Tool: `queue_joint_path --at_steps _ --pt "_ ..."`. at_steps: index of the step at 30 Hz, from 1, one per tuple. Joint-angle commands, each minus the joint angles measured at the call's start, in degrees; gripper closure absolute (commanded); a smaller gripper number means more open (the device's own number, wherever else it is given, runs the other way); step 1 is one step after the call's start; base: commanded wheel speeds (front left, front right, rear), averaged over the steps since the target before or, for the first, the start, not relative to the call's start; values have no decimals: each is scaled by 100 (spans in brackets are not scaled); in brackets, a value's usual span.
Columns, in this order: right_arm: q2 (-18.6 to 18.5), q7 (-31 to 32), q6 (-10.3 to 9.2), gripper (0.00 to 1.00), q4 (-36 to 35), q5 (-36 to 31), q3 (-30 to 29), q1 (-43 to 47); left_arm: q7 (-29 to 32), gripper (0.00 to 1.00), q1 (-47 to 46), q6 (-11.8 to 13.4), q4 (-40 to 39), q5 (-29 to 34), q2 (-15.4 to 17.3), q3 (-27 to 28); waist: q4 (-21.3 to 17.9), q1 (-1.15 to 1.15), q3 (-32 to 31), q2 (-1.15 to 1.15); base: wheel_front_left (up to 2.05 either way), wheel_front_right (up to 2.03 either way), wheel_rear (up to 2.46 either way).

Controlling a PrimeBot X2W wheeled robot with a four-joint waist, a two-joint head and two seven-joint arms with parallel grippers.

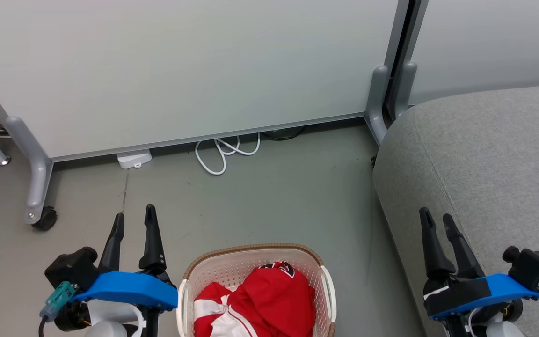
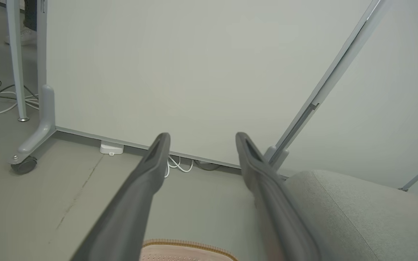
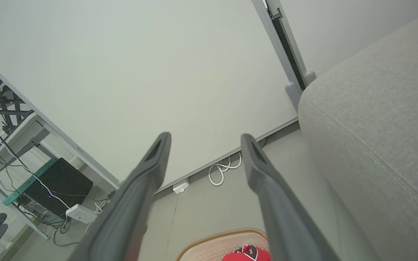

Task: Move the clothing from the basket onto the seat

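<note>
1. We see clothing (image 1: 262, 299) heaped in basket (image 1: 251, 247) at 6 o'clock; seat (image 1: 484, 164) has its rounded edge at 3, apart from basket.
2. Open floor (image 1: 274, 196) runs to partition (image 1: 180, 70) at 12.
3. Left gripper (image 1: 134, 211), right gripper (image 1: 435, 214): both released, empty.
4. Right wrist view adds black box (image 3: 58, 183) at 8.

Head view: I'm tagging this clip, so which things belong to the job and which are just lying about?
Job: clothing, basket, seat, left hand, right hand.
Lying about: coiled white cable, small white box, wheeled partition.
</note>
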Motion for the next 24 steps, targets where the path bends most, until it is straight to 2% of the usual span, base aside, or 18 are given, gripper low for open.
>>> queue_joint_path --at_steps 1,24 --pt "-41 -51 10 0 -37 -156 25 -143 -67 0 -124 25 -45 164 33 -39 4 0 0 0 0 0 0" --pt "-47 -359 12 0 -73 -1326 124 -171 -373 0 -153 130 -130 1439 47 -242 47 0 49 0 0 0 0"
